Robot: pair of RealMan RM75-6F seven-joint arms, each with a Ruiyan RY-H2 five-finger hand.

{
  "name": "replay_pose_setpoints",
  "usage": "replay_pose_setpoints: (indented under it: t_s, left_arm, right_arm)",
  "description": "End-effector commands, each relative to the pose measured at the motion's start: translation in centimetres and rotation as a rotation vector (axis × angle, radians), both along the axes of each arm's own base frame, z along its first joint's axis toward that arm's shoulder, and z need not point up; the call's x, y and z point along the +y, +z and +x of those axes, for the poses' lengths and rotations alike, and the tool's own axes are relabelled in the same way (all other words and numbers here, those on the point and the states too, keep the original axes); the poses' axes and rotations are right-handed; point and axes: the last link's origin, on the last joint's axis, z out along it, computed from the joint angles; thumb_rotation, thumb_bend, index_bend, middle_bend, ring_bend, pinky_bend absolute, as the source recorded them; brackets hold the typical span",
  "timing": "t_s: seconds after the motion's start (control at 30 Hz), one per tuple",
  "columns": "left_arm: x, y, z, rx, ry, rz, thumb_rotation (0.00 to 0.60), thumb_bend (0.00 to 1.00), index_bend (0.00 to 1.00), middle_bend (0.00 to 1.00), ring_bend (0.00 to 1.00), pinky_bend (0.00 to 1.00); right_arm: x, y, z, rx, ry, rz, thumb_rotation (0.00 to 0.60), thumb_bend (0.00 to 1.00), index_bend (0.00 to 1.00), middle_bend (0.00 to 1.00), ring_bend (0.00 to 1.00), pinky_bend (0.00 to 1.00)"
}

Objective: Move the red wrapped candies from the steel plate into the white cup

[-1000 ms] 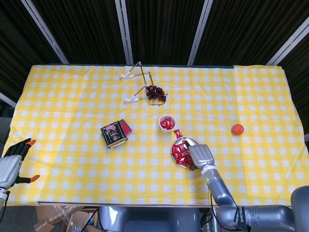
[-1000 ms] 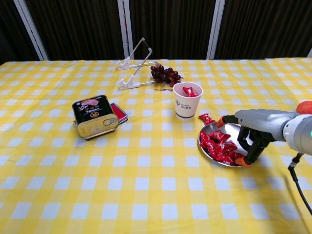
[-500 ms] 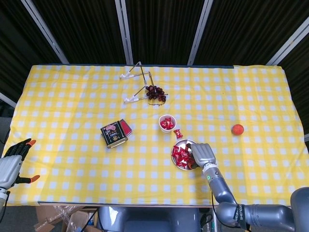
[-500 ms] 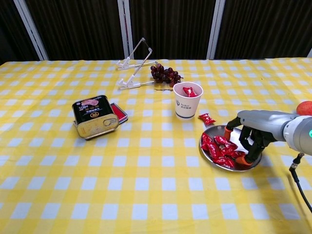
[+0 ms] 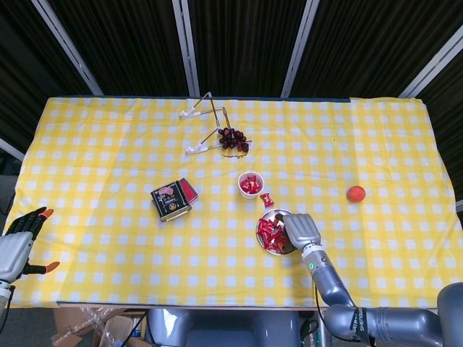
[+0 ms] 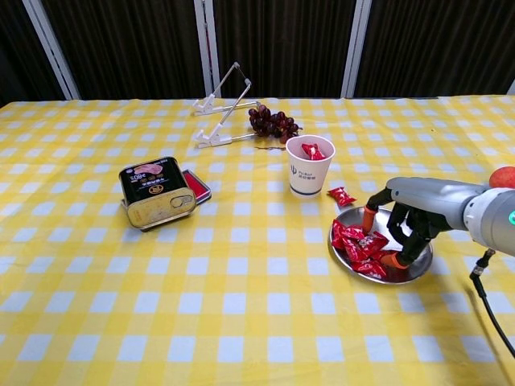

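The steel plate [image 6: 414, 269] [image 5: 277, 212] lies just right of the table's middle, with several red wrapped candies [image 6: 356, 240] [image 5: 269, 231] bunched on its left half. My right hand [image 6: 409, 215] [image 5: 302, 230] hangs over the plate's right half, its fingers curled down into the pile and its thumb on the near side. Whether a candy is pinched I cannot tell. The white cup [image 6: 310, 166] [image 5: 250, 183] stands just beyond the plate and holds red candies. One loose candy [image 6: 341, 195] [image 5: 267, 199] lies on the cloth between the cup and the plate. My left hand [image 5: 18, 242] hovers open at the table's near left edge.
A closed tin can [image 6: 157, 193] [image 5: 171, 200] sits left of the cup. Dark grapes [image 6: 273, 123] [image 5: 233, 139] and a wire stand [image 6: 221, 112] [image 5: 206, 123] lie further back. A red-orange fruit [image 5: 355, 193] [image 6: 504, 177] sits to the right.
My right hand's fingers have raked through the candies and curled inward, bunching the pile to the plate's left. The plate slid slightly away from the loose candy. The left hand has not moved.
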Motion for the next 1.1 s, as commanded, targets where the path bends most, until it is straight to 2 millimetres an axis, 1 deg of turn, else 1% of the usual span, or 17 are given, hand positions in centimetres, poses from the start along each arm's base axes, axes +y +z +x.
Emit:
replay_pose_setpoints:
  t_s: [0.03, 0.17, 0.23, 0.4, 0.47, 0.6, 0.73, 0.93, 1.1]
  left_arm:
    - [0.0, 0.0, 0.0, 0.0, 0.001, 0.0, 0.6, 0.08, 0.0, 0.0, 0.0, 0.0]
    - [0.0, 0.0, 0.0, 0.0, -0.001, -0.002, 0.6, 0.08, 0.0, 0.0, 0.0, 0.0]
    - [0.0, 0.0, 0.0, 0.001, -0.001, -0.001, 0.6, 0.08, 0.0, 0.0, 0.0, 0.0]
    - [0.0, 0.0, 0.0, 0.0, 0.0, -0.001, 0.6, 0.08, 0.0, 0.0, 0.0, 0.0]
    - [0.0, 0.0, 0.0, 0.0, -0.001, -0.002, 0.6, 0.08, 0.0, 0.0, 0.0, 0.0]
    - [0.0, 0.0, 0.0, -0.001, 0.001, -0.001, 0.6, 0.08, 0.0, 0.0, 0.0, 0.0]
    - [0.0, 0.0, 0.0, -0.002, 0.002, -0.003, 0.6, 0.08, 0.0, 0.0, 0.0, 0.0]
    - [0.0, 0.0, 0.0, -0.001, 0.001, -0.003, 0.6, 0.08, 0.0, 0.0, 0.0, 0.0]
    - [0.0, 0.0, 0.0, -0.001, 0.002, -0.002, 0.6, 0.08, 0.0, 0.0, 0.0, 0.0]
  right_arm:
    - [0.0, 0.1, 0.1, -0.009, 0.004, -0.006, 0.6, 0.33, 0.38, 0.77, 0.91, 0.95]
    - [0.3, 0.0, 0.2, -0.014, 0.008, 0.001, 0.6, 0.33, 0.38, 0.77, 0.91, 0.95]
    - [0.4, -0.2, 0.2, -0.017, 0.005, 0.006, 0.6, 0.33, 0.37, 0.77, 0.91, 0.95]
    - [0.4, -0.6, 0.8, -0.043, 0.01, 0.008, 0.6, 0.33, 0.19, 0.77, 0.91, 0.95]
    - [0.3, -0.6, 1.1, -0.054, 0.019, 0.002, 0.6, 0.33, 0.17, 0.77, 0.91, 0.95]
    - [0.0, -0.5, 1.4, -0.067, 0.026, -0.011, 0.6, 0.33, 0.17, 0.77, 0.91, 0.95]
    - [0.2, -0.6, 1.3, -0.062, 0.031, 0.004, 0.6, 0.33, 0.18, 0.77, 0.91, 0.95]
    - [0.3, -1.1, 0.8, -0.045, 0.02, 0.02, 0.6, 0.33, 0.28, 0.77, 0.91, 0.95]
    - [0.2, -1.3, 0.3, -0.044, 0.006, 0.02, 0.6, 0.33, 0.32, 0.77, 0.91, 0.95]
